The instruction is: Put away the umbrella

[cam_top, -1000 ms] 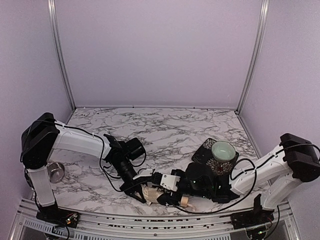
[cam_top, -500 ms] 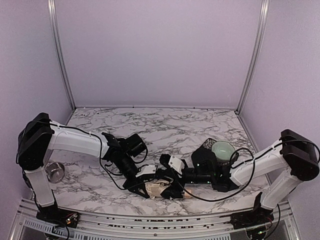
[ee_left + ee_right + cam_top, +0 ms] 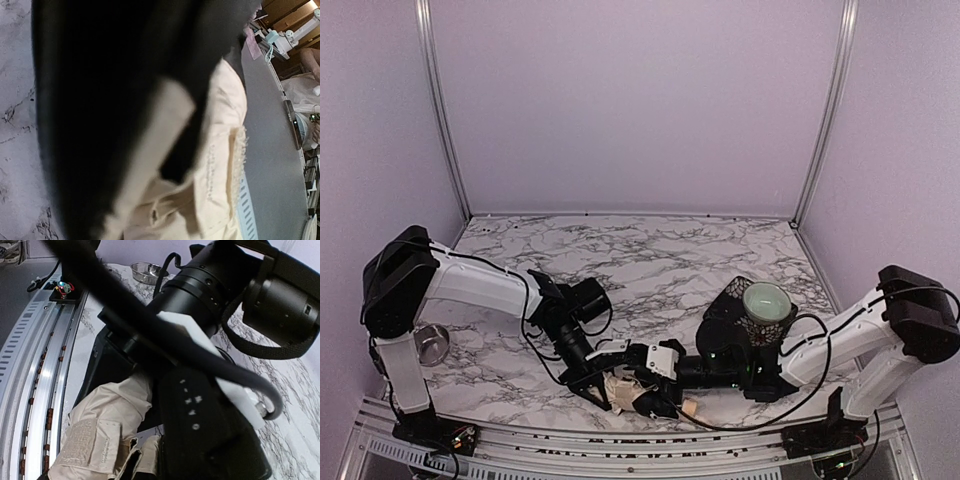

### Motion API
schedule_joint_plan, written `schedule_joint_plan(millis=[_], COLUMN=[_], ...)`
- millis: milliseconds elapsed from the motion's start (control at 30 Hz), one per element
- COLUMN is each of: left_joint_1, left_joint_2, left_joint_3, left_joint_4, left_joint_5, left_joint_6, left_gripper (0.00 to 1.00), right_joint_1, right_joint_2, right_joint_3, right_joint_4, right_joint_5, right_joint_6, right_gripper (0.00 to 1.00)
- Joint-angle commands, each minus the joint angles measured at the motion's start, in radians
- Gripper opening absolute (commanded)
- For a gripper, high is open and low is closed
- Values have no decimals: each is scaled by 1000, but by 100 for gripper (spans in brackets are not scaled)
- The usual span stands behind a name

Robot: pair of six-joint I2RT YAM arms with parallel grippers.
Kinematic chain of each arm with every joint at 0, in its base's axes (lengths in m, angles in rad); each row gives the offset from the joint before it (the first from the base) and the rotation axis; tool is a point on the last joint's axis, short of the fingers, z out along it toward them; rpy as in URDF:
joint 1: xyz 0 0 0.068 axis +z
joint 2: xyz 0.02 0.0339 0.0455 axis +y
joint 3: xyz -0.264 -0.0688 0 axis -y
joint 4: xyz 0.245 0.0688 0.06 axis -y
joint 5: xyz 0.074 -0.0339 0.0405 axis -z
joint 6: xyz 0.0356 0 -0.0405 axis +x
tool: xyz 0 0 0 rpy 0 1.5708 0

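Observation:
The folded umbrella (image 3: 625,390) lies at the near table edge as a cream bundle, its tan handle (image 3: 688,407) pointing right. My left gripper (image 3: 598,380) is at its left end and looks shut on the fabric. In the left wrist view the cream fabric (image 3: 222,150) with a fastening strip lies right of centre, and a black blur hides part of the view. My right gripper (image 3: 655,392) sits on the bundle's right part. In the right wrist view the cream fabric (image 3: 107,420) lies against one black finger (image 3: 200,430), and the other finger is hidden.
A black mesh holder with a pale green cup (image 3: 765,300) stands just behind the right arm. A small metal bowl (image 3: 432,343) sits at the far left, and it also shows in the right wrist view (image 3: 147,272). The metal rail (image 3: 620,450) runs along the near edge.
My right gripper slid toward the near edge over the last half second. The bundle has shifted slightly toward the near edge. The left gripper has barely moved.

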Motion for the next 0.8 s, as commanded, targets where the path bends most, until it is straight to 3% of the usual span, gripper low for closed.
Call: schedule_joint_plan(millis=[0,200,400,600,767], left_joint_1=[39,61,112,117,121], left_joint_2=[86,164,205,231,279], left_joint_3=[28,82,102,142,173], left_joint_4=[125,125,110,74,44], left_joint_5=[-90,-87,-176,-309,-306], left_joint_6=[-204,-247,-281,-266,-249], left_gripper=[0,0,0,0,0], right_joint_1=[134,193,213,228,228], right_joint_2=[-48,-21,2,11,26], right_joint_3=[155,213,206,198,168], right_joint_4=[376,262,170,131,144], right_joint_5=[-78,-79,-65,-160,-128], right_joint_6=[-92,-192,-274,-242,-249], right_gripper=[0,0,0,0,0])
